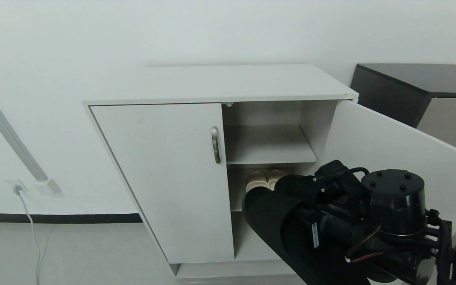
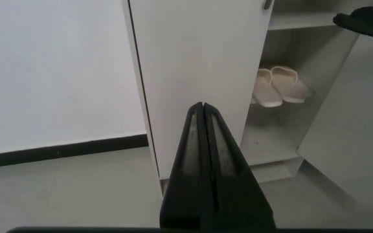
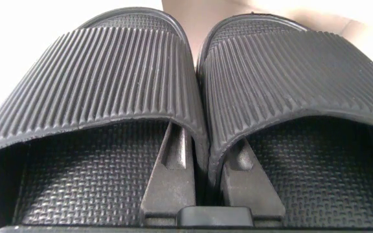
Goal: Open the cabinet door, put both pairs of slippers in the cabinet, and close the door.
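Note:
The white cabinet [image 1: 220, 83] has its right door [image 1: 390, 146] swung wide open and its left door [image 1: 160, 174] closed. A beige pair of slippers [image 1: 263, 180] lies on the middle shelf, toes inward, also seen as the beige pair [image 2: 280, 85]. My right gripper [image 3: 206, 171] is shut on the black pair of slippers [image 3: 193, 84], its fingers [image 3: 171, 171] pinching the two inner side walls together. The black pair [image 1: 271, 213] hangs in front of the open compartment, just below and before the beige pair. My left gripper [image 2: 203, 113] is shut and empty, low in front of the closed door.
The upper shelf [image 1: 267, 146] is bare. The left door's metal handle [image 1: 215, 144] is beside the opening. A dark cabinet [image 1: 418, 87] stands behind the open door. A wall socket with a cable [image 1: 16, 188] is at the far left, above bare floor [image 1: 73, 253].

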Motion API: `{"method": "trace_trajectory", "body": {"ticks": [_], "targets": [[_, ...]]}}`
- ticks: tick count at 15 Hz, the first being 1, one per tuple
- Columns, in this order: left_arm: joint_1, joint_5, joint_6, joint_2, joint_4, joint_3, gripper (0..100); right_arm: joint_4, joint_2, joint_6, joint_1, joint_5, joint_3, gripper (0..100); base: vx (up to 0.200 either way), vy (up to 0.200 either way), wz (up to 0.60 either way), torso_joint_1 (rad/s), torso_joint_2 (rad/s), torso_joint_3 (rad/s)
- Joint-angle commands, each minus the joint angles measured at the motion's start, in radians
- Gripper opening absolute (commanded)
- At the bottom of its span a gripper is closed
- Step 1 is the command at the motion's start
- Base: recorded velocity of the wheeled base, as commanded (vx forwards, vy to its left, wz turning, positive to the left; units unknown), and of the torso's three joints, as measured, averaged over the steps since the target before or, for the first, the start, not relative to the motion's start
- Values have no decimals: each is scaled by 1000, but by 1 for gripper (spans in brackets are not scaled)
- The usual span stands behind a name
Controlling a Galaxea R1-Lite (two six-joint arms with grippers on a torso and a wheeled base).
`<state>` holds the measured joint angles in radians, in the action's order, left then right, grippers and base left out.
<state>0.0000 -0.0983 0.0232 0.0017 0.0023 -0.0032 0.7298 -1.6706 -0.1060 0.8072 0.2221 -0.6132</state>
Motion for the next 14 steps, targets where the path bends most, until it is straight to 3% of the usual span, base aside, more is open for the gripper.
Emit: {"method": "trace_trajectory", "body": {"ticks": [1, 9, 14], "targets": [[0, 0, 0, 0, 1, 0, 0, 0, 0, 0, 3, -1, 1, 0, 0, 0, 0, -110, 461, 344], [0, 0, 0, -2, -1, 0, 0, 0, -1, 5, 3, -4, 7, 0, 0, 0, 0, -49, 426, 372], [0, 0, 0, -2, 1, 0, 0, 20, -8, 6, 4, -4, 3, 0, 0, 0, 0, -1, 62, 60]]}}
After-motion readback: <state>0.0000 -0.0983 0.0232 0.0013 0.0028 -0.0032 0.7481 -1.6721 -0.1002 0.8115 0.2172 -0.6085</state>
